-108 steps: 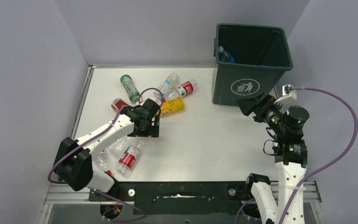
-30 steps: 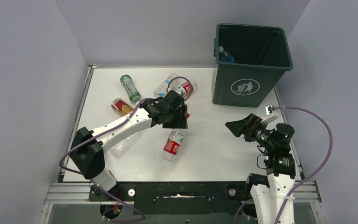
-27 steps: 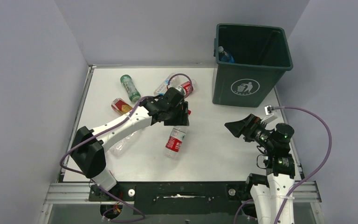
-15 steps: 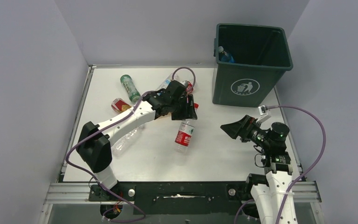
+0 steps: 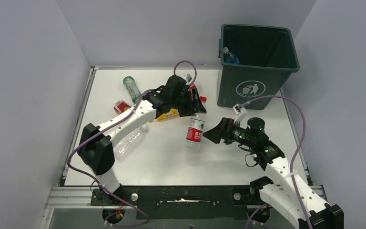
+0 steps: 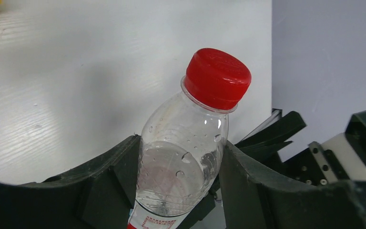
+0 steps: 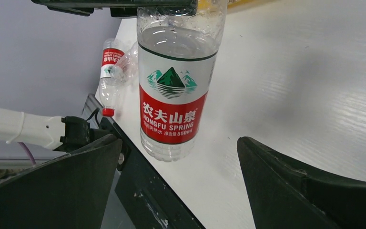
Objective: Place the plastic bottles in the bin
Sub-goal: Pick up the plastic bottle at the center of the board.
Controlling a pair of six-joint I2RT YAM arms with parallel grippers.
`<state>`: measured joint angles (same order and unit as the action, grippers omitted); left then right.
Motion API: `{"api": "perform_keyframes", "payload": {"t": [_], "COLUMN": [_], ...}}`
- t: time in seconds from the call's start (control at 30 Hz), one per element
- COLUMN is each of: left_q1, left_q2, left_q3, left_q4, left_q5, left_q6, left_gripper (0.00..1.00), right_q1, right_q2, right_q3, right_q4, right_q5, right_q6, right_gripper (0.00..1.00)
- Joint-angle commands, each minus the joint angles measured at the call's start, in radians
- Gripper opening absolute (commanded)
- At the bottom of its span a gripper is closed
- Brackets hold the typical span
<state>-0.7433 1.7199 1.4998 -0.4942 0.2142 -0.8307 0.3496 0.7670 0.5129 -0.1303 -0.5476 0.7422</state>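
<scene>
The Nongfu Spring water bottle has travelled right and away from the arm bases in the past second; it hangs clear of the surface, roughly upright, near mid-table and still well short of the bin. The left end effector is clenched on its shoulder; the left wrist view shows both fingers pressed to the clear wall just under the red cap. Over the same second the right end effector has swung left and now sits just beside the bottle's lower half; its jaws gape wide and grasp nothing, and its own camera frames the red label squarely between them. I cannot see any contact there.

This reads as a handover in preparation: the left arm offers the bottle and the right arm looks placed to take it to the bin; nothing has been passed yet.

Against the earliest frame, the left end effector was low among the bottles at the left and this bottle lay flat near the left arm's base; the right end effector stood close by the bin's front. The yellow bottle, the green-labelled bottle and the blue bottle inside the bin sit where they did.
</scene>
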Motion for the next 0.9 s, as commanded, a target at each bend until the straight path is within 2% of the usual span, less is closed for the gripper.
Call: {"api": "perform_keyframes", "payload": {"t": [0.0,0.37,0.47,0.6,0.73,0.77,0.8,0.87], "left_q1": [0.017,0.031,0.031,0.034,0.041,0.043,0.046,0.053], "left_q2": [-0.052,-0.102,-0.112,-0.121,-0.13,-0.131,-0.133,-0.14], "left_q3": [-0.021,-0.162,-0.175,-0.189,-0.211,-0.215,-0.216,-0.22], "left_q4": [0.16,0.357,0.368,0.362,0.367,0.363,0.357,0.347], "left_q5": [0.088,0.197,0.199,0.196,0.203,0.203,0.203,0.206], "left_q6": [-0.081,-0.217,-0.226,-0.223,-0.217,-0.211,-0.202,-0.18], "left_gripper": [0.44,0.45,0.45,0.48,0.6,0.67,0.83,0.87], "right_q1": [0.073,0.211,0.22,0.23,0.236,0.237,0.238,0.238], "right_q2": [0.051,0.176,0.194,0.202,0.194,0.189,0.184,0.173], "right_q3": [0.012,0.049,0.049,0.053,0.061,0.062,0.064,0.07], "right_q4": [0.164,0.214,0.235,0.243,0.23,0.225,0.221,0.207], "right_q5": [0.122,0.244,0.251,0.253,0.264,0.269,0.273,0.278], "right_q6": [0.027,0.034,0.043,0.045,0.045,0.045,0.044,0.043], "right_gripper": [0.98,0.97,0.9,0.72,0.6,0.58,0.57,0.55]}}
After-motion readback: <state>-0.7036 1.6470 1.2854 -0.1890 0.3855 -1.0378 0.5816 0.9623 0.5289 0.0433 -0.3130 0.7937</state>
